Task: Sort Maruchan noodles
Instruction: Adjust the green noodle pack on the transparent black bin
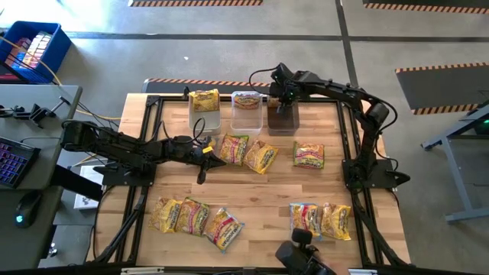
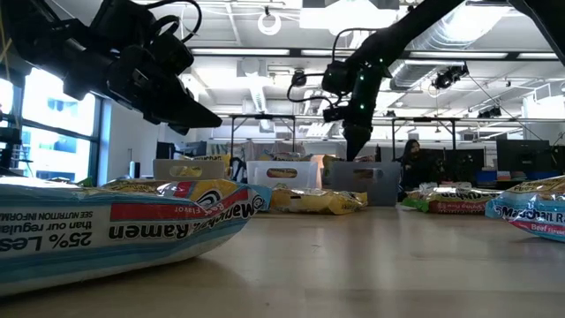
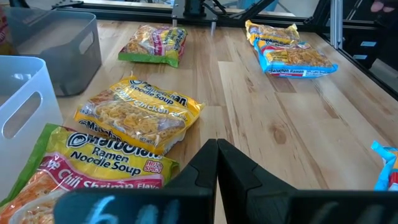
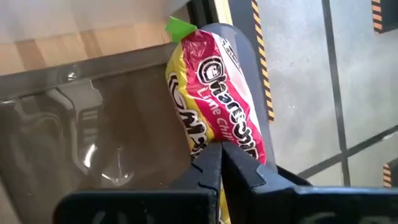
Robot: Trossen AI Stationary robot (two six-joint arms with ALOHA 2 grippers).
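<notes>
Right tool (image 4: 219,152) pinching red-yellow packet (image 4: 214,93) over dark bin (image 1: 282,116) at bench's (image 1: 260,200) far edge; left tool (image 3: 216,155) pressed together, empty, near two packets (image 1: 248,151).

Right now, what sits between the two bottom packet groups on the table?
Nothing: in the high view, bare wood runs between the left trio of packets and the right pair of packets.

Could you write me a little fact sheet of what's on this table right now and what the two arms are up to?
Bins: three bins at the table's far edge
Loose noodle packets: scattered over the table
Right gripper: shut on a lime chili packet, above the dark bin
Left gripper: shut, empty, near the chili shrimp packet
</notes>
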